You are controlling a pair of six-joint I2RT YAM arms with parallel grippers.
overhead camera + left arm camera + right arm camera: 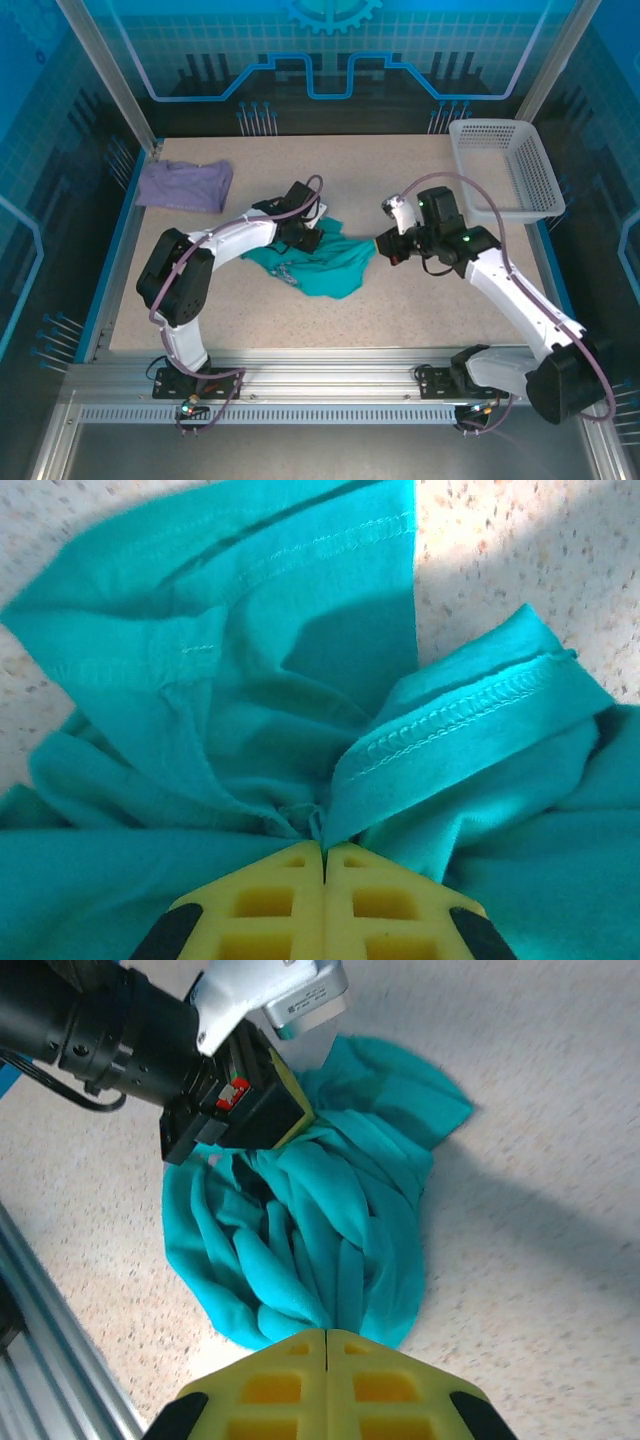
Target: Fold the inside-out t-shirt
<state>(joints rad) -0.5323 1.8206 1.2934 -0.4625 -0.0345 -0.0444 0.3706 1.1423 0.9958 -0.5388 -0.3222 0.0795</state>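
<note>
– Lavender cloth (185, 185) lies far left on the counter (420, 300); what of the left end effector (305, 236)?
– Clenched on a seamed fold of the inside-out t-shirt (322, 265), bunched mid-counter between the arms.
– And the right end effector (386, 246)?
– Pinching the shirt's opposite edge, clear of the white basket (505, 165). Judged step: gripping to spread the bundle. Next, the right end effector likely needs to open and regrip the shirt.
</note>
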